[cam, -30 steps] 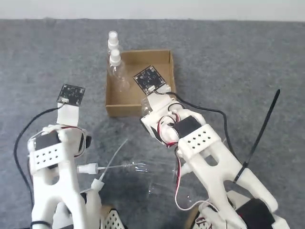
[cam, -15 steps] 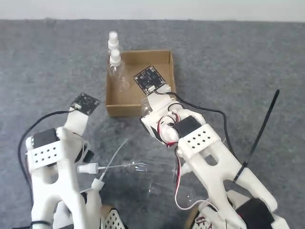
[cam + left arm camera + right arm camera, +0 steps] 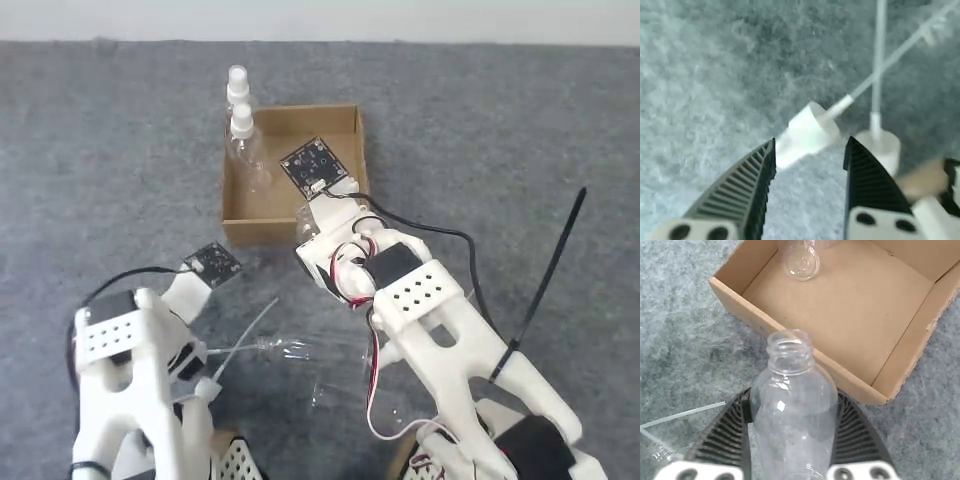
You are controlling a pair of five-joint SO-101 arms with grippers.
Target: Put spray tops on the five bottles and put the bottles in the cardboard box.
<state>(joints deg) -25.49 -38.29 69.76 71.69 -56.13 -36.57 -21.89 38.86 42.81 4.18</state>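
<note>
Capping: right gripper (image 3: 792,401) clamps open bottle (image 3: 792,385) by cardboard box (image 3: 860,310); left gripper (image 3: 810,144) fingers apart astride spray top (image 3: 805,131); close next.

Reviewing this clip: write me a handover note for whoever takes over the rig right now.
Left gripper: open, straddling a loose spray top on the table; a second top lies beside it.
Right gripper: shut on an uncapped bottle, just outside the cardboard box.
Done: two capped bottles stand at one box corner.
Left: cap the held bottle and the two clear bottles lying between the arms, then box them.
</note>
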